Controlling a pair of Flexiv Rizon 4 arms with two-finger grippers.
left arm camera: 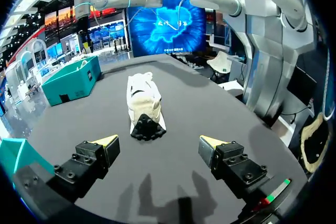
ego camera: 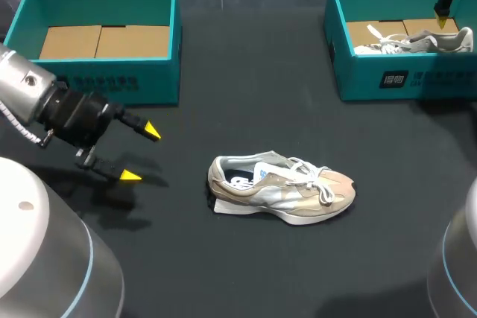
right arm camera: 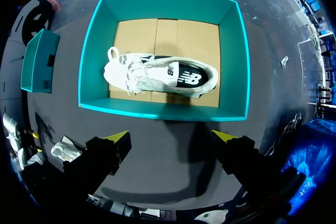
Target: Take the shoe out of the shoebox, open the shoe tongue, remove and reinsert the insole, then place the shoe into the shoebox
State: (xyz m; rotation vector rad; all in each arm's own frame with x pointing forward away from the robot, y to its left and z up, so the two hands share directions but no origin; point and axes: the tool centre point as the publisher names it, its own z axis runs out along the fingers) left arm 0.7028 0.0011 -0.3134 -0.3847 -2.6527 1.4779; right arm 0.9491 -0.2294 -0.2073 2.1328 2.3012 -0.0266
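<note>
Illegible white print [ego camera: 393, 79] on right shoebox [ego camera: 447, 86] front; likewise on left shoebox [ego camera: 160, 83]

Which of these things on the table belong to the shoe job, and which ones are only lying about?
For the job, judging by where the right gripper hangs:
- boxed shoe
- right box holding it
- right gripper, open above both

Seemingly lying about:
- loose shoe, upright mid-table
- left box, empty
</note>
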